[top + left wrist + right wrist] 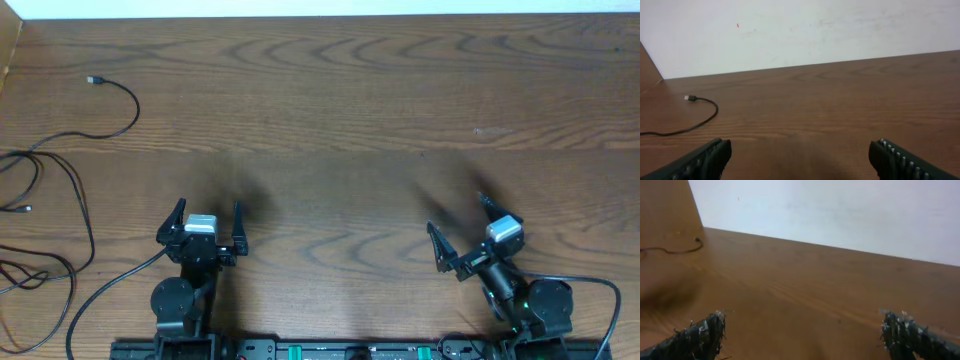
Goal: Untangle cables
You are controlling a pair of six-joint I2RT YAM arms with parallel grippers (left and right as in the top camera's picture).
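The black cables [135, 105] lie looped at the desk's [350, 120] far left, nothing touching them. The left gripper [208, 208], wide and empty, is nearer and should pinch one strand by its plug [93, 79]; the right gripper [456, 213], equally wide, holds nothing.

You have a brown wood-grain table [340, 110] before you. Behind it stands a plain white wall [815, 30] (faintly smudged), with a wooden panel [665, 205] at its left.
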